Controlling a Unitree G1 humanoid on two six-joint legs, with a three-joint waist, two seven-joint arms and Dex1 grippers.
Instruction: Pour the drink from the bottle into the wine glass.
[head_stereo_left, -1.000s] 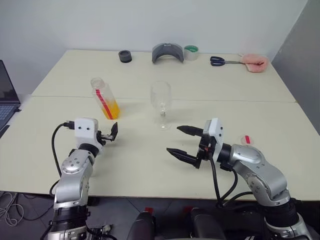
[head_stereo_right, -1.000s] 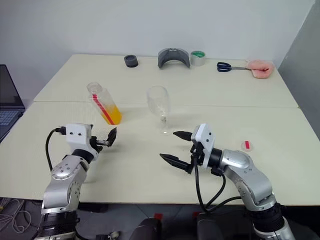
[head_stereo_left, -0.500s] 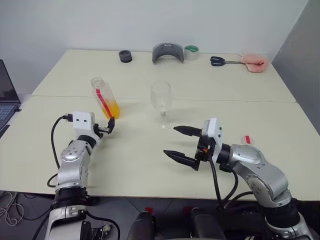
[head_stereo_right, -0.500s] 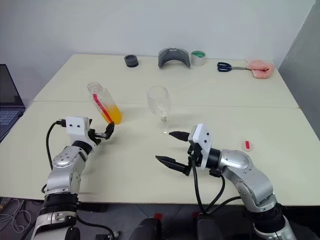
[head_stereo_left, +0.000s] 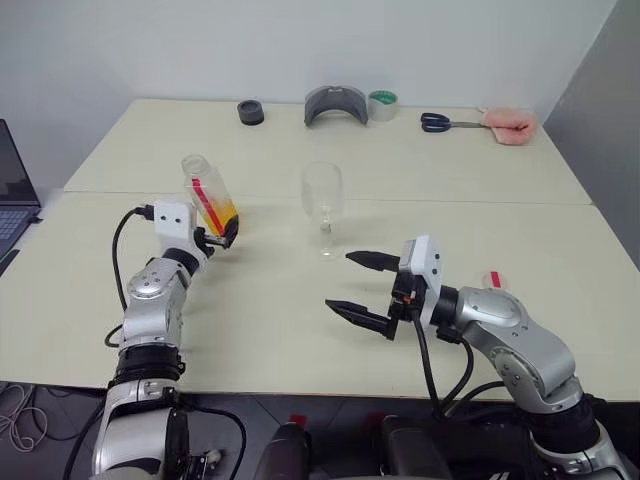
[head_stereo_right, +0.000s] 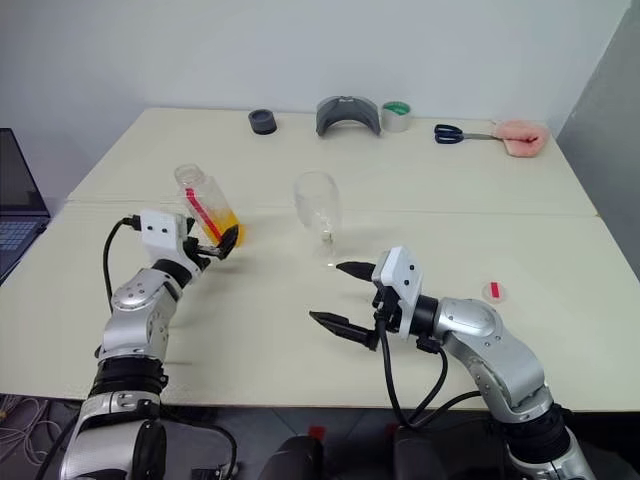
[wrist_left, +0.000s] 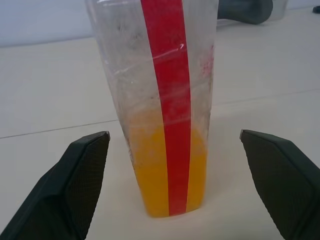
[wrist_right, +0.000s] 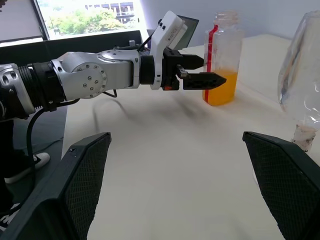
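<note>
Bottle (head_stereo_left: 208, 196): small clear plastic, squarish body, red vertical label stripe, no cap on its neck; it stands on the pale cream table (head_stereo_left: 260, 310) at the robot's left. Translucent orange-yellow drink (wrist_left: 165, 170) fills roughly its lower third. Left gripper (head_stereo_left: 222, 236) is at the bottle's base, black fingers (wrist_left: 82, 167) spread wide; the left wrist view shows the bottle centred between them, clear gaps both sides, no contact. No writing legible on the stripe.

Wine glass (head_stereo_left: 322, 200): clear, stemmed, upright, empty, mid-table, right of the bottle and well apart from it. Right gripper (head_stereo_left: 357, 284) is over the table in front of the glass, pointing toward the left arm, fingers fully apart, holding nothing.

Small round white piece with a red mark (head_stereo_left: 493, 279) lies beyond the right arm. Along the far edge: black ring (head_stereo_left: 250, 112), grey curved object (head_stereo_left: 335, 104), green-and-white tape roll (head_stereo_left: 382, 104), dark-handled scissors (head_stereo_left: 447, 123), pink cloth (head_stereo_left: 509, 123). A seam joins two tabletops. Plain white wall behind; laptop corner (head_stereo_left: 14, 195) at far left.
</note>
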